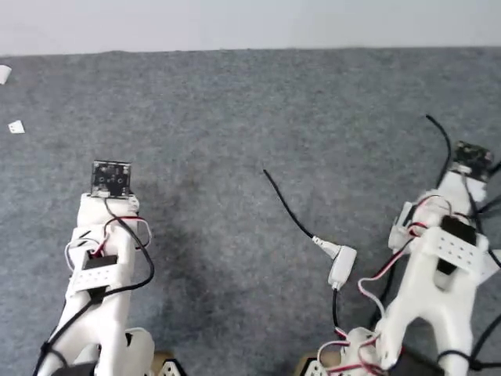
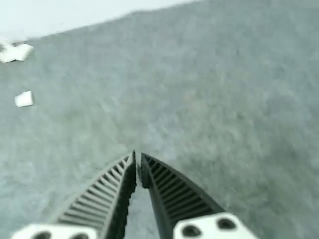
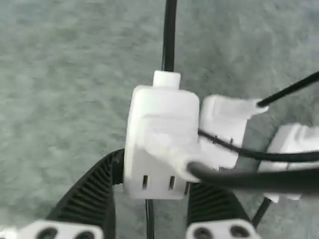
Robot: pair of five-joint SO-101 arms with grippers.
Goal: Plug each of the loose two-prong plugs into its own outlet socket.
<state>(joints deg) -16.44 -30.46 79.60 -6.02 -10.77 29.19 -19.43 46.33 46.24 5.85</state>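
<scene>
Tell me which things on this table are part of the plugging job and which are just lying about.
For the job: outlet socket; white plug beside it; corded plug mid-table.
Lying about: white scraps near the far edge.

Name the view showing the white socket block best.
Right wrist view: the socket block sits in the right gripper, both slots visible. High view: the right arm covers it. Left wrist view: faces carpet.
</scene>
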